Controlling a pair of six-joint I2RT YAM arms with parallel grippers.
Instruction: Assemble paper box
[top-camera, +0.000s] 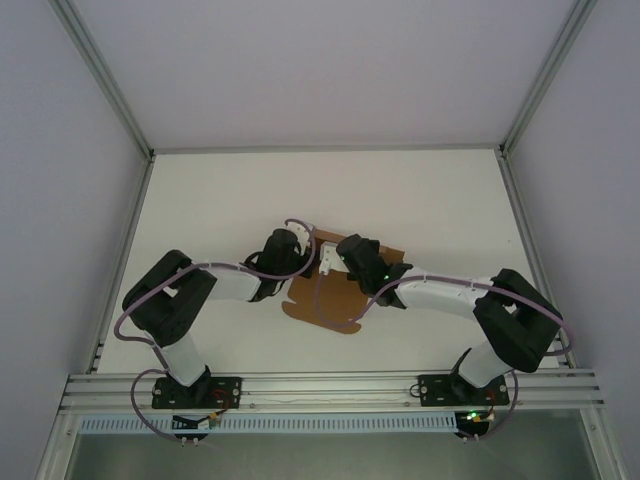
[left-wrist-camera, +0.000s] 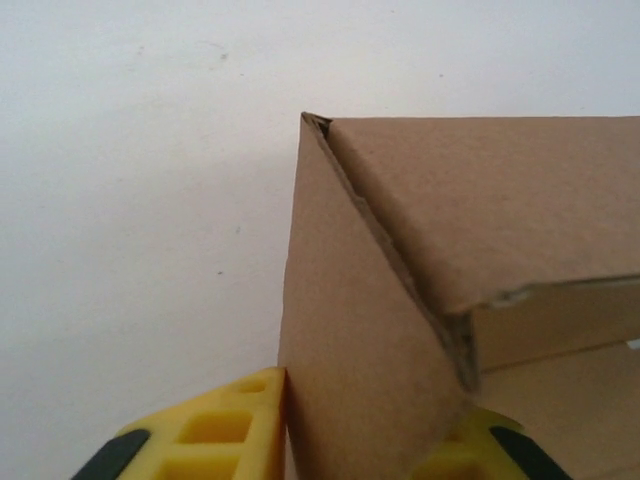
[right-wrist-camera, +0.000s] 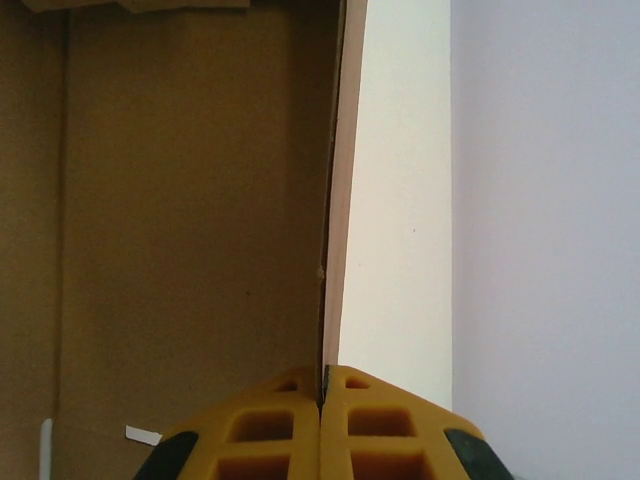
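The paper box (top-camera: 322, 305) is plain brown cardboard, partly folded, at the middle of the white table between both arms. My left gripper (top-camera: 303, 252) meets it from the left. In the left wrist view a raised side wall (left-wrist-camera: 350, 330) stands between the yellow fingers (left-wrist-camera: 225, 430), with the left finger touching it and a folded flap (left-wrist-camera: 480, 200) leaning over the corner. My right gripper (top-camera: 347, 258) reaches in from the right. Its yellow fingers (right-wrist-camera: 270, 430) are pressed together on the thin edge of an upright wall (right-wrist-camera: 343, 200), and the box's inside (right-wrist-camera: 180, 200) lies to the left.
The white table (top-camera: 420, 200) is enclosed by pale walls with aluminium posts. A metal rail (top-camera: 330, 385) carrying both arm bases runs along the near edge. Purple cables (top-camera: 330, 318) loop over the box's near flap. Small white scraps (right-wrist-camera: 142, 435) lie inside the box.
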